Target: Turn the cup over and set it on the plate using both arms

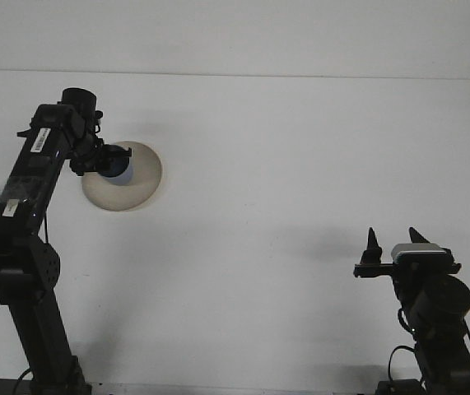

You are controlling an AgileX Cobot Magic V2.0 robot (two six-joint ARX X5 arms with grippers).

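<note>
A beige round plate lies on the white table at the left. A blue cup is over the plate's left part, with my left gripper shut on it; whether the cup touches the plate I cannot tell. The left arm reaches in from the lower left and hides the plate's left edge. My right gripper stands open near the lower right, fingertips pointing up, nothing between them, far from the cup.
White table stretches between the two arms. The left arm's base column stands at the lower left and the right arm's base at the lower right.
</note>
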